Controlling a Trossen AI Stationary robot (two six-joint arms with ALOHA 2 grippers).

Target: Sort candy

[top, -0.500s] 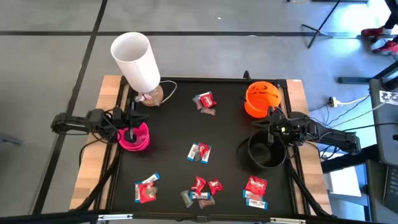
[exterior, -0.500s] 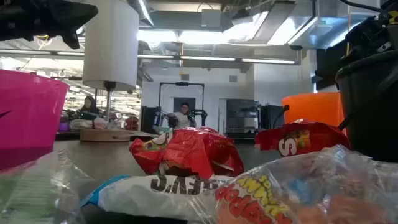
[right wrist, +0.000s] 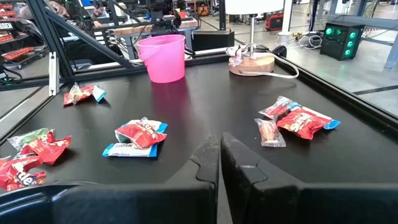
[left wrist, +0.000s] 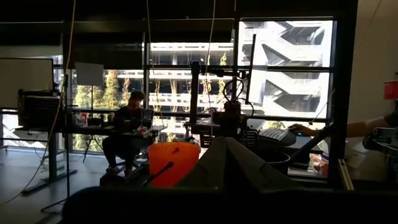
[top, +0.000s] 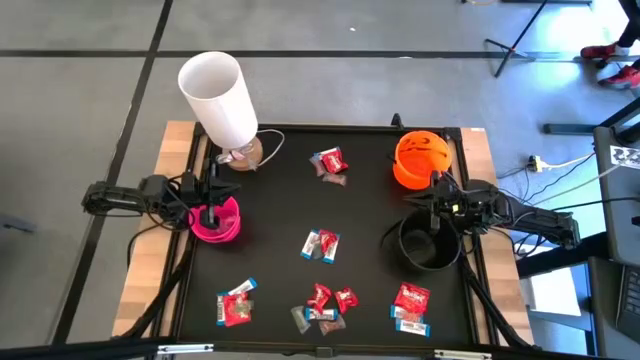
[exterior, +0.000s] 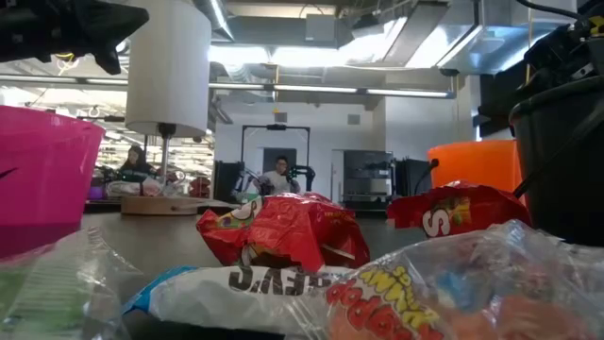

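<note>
Both hanging closed and empty, left hand (top: 211, 214) over pink bowl (top: 226, 222), right hand (top: 437, 207) over black bowl (top: 428, 247), candy (top: 321, 244) sitting around on bench (top: 370, 215).

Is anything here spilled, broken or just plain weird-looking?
Nothing looks spilled or broken. The one oddity is a table lamp standing at the back left corner of the black mat, unrelated to sorting. The candy lies scattered in small piles; the pink bowl, orange bowl and black bowl stand upright.

On the counter (top: 370, 215), candy (top: 322, 244) lies in 5 clusters: 1 near the far edge, 1 at the middle, 3 along the near edge. The left hand (top: 211, 213) hangs over 1 bowl (top: 228, 226) at the left side beside a lamp (top: 222, 103), while the right hand (top: 436, 205) hangs between 2 bowls (top: 420, 160) at the right.
</note>
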